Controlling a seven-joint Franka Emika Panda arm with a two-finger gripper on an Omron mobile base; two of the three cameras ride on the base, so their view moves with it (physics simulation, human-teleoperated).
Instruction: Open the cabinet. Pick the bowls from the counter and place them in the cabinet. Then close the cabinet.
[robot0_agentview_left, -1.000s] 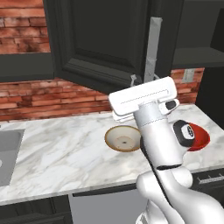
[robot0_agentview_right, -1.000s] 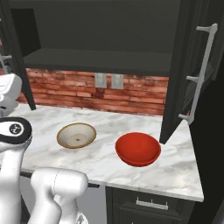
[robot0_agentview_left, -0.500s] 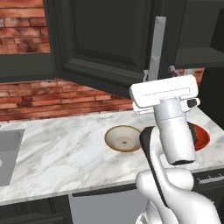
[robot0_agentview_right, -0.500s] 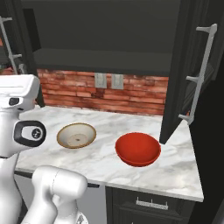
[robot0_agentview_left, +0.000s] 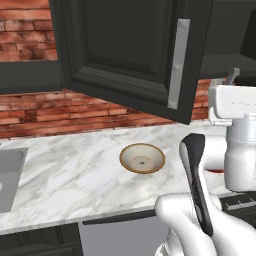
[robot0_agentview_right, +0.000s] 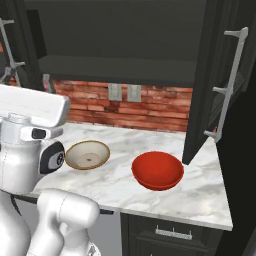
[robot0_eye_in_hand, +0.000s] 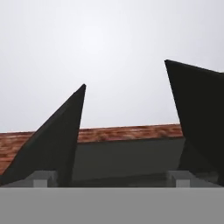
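The dark charcoal wall cabinet stands open, both raised-panel doors swung out: the left door with its long silver bar handle hangs over the middle of the counter, and the right door stands edge-on over the counter's right end. The cabinet shelf holds nothing that can be seen.

The white marble counter with grey veins carries both bowls. The tan-rimmed round bowl with the cream speckled inside sits left of centre. The glossy plain red bowl sits to its right, near but apart, close to the foot of the right door. Both bowls are empty and upright.

The gripper is raised level with the open cabinet, pointing at the cabinet opening and pale wall above the brick. Its two dark fingertips stand wide apart with nothing between them: open and empty.

Hazards, as judged from this position:
- The left door overhangs the tan-rimmed bowl; a descent from above could strike the door edge or handle.
- The red bowl lies close to the right door; a wide swing could catch that door.
- Both bowls are shallow and smooth; a rim grasp could slip or tip the bowl.
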